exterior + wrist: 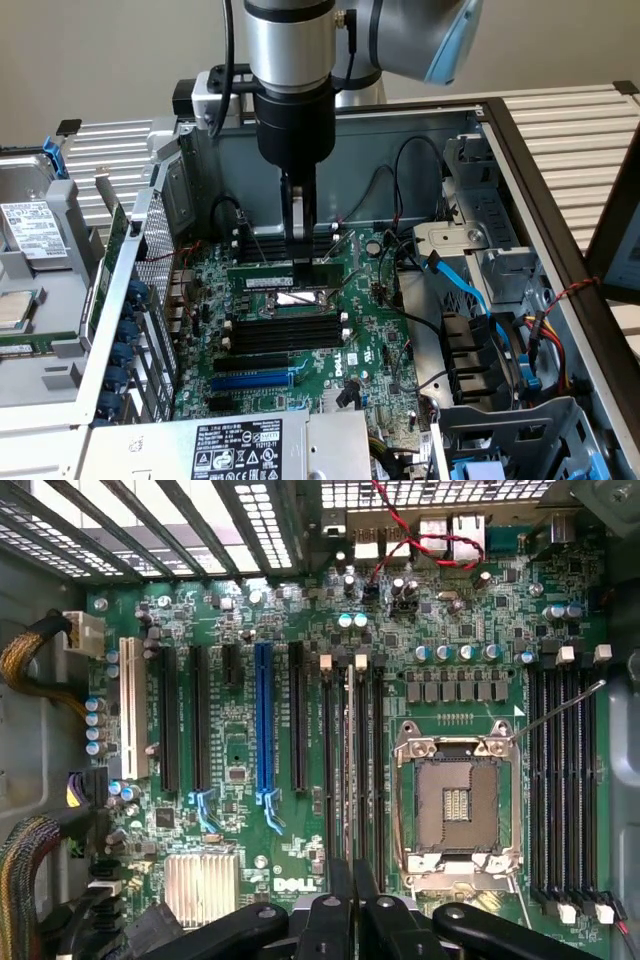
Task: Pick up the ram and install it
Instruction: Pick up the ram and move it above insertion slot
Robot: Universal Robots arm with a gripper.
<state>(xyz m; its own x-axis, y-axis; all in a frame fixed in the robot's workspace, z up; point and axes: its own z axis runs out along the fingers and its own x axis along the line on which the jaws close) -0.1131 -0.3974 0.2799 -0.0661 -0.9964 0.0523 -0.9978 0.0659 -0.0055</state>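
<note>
1. enclosure. the open grey sheet-metal computer case (pixel 420 130) lies on its side. its green printed motherboard (pixel 372 345) faces up, directly under the hand.

2. arm. the silver-and-black robot arm (pixel 290 60) stands vertical over the board. it is the one arm on the rig, so there is no nearer side to choose.

3. slots. a bank of long black empty memory slots (pixel 290 335) lies beneath and just beside the hand. it sits between the blue plastic expansion slot (pixel 255 381) and the square metal-framed processor socket (pixel 300 298). in the wrist view these slots (pixel 328 770) run straight out from the fingertips.

4. task item. the ram (pixel 280 281) is a long thin green circuit-board stick with a white label strip. it stands on its long edge between the fingertips, straight below the hand. its long axis runs across the exterior view, parallel to the black slots. in the wrist view it is edge-on, a thin pale line (pixel 350 770) lying along the slot bank.

5. hand. the black two-finger gripper (pixel 300 258) is closed on the ram near mid-length, one finger on each flat face.

6. controlling relation. stick and slot appear parallel and in line. whether the lower edge has entered a slot cannot be told.
</note>
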